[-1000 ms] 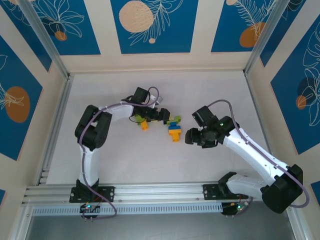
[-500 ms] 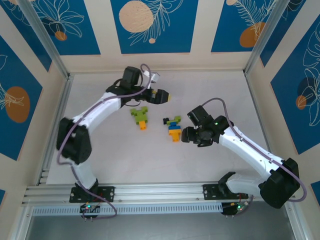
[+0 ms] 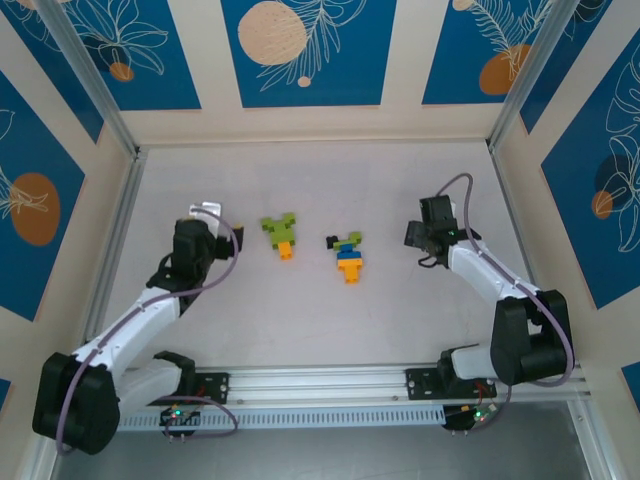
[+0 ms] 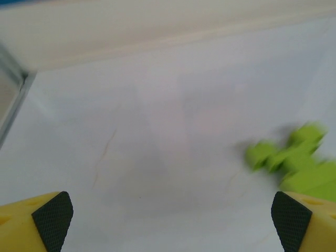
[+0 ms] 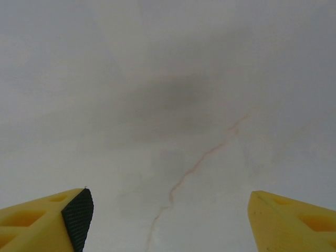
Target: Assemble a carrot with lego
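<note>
L wrist cam: my L hand is spread wide. One yellow finger w/ a black pad sits in each lower corner, w/ bare bench btwn them and nothing pinched. The lime part of the small build shows blurred at the right edge, just above my right-side finger and not touching it. The pale back wall runs across the top.

R wrist cam: my R hand is spread too, w/ nothing held. Btwn the fingers there's pale bench w/ a thin reddish scratch running up and to the right, too fine for the top cam.

Top cam gives the layout the wrist cams don't. I take the blue-band build as my mark. It lies flat mid-bench, w/ lime at the far end, a blue layer in the middle and orange at the near end. A tiny black bit sits at its far-left corner. The small build has a lime top and an orange tip. It lies just left of the mark, a touch farther from my bases, w/ a gap btwn the two. My L hand is well left of the mark, beyond the small build. My R hand is right of the mark, apart from it, approx level w/ its far end. From above I can't read either hand's fingers.
</note>
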{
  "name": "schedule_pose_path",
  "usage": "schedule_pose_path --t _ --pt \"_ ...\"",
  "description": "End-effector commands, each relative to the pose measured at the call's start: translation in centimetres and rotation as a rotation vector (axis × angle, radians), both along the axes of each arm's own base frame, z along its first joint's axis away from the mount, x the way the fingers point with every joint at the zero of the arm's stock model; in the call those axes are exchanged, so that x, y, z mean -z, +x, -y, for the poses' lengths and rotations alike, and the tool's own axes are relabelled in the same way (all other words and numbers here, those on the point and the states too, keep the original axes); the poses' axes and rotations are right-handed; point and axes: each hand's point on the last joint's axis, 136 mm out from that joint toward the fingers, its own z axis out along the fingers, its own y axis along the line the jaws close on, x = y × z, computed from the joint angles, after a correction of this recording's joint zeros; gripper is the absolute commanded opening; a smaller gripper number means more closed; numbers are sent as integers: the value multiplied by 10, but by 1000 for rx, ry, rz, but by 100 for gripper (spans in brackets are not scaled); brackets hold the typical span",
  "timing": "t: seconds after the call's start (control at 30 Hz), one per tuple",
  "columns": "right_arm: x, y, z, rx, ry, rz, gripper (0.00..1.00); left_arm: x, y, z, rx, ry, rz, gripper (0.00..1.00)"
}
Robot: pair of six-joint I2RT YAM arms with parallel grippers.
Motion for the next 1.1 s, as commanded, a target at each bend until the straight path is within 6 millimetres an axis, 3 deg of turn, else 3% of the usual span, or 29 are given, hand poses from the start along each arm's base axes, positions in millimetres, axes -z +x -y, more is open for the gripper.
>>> schedule_pose_path --t 0.0,0.17,0.27,0.37,0.43,0.67,0.8,0.97,1.03,1.07 --pt "-23 26 12 -5 31 257 79 -7 18 -30 -103 -18 133 99" --pt "-25 26 9 -82 24 441 79 38 32 -43 -123 -43 139 99" --pt "-20 29 8 -94 24 484 79 44 40 -30 -31 -41 97 99" --pt "-21 35 3 -132 21 491 79 49 41 -35 -17 -65 147 99" --pt "-22 40 -2 -159 17 504 79 68 51 -41 -8 -131 99 99" --pt "-24 50 -17 -242 -33 514 83 69 52 -25 87 -130 76 99" --pt "-17 56 -15 -253 -43 565 86 70 52 -24 85 -120 74 99" --pt "-9 64 -10 -251 23 506 90 70 52 -24 86 -119 72 99" --pt "-7 64 -8 -248 30 503 99 70 52 -24 87 -117 73 100" --pt "-8 64 -8 -250 35 504 99 70 52 -24 86 -119 73 99"
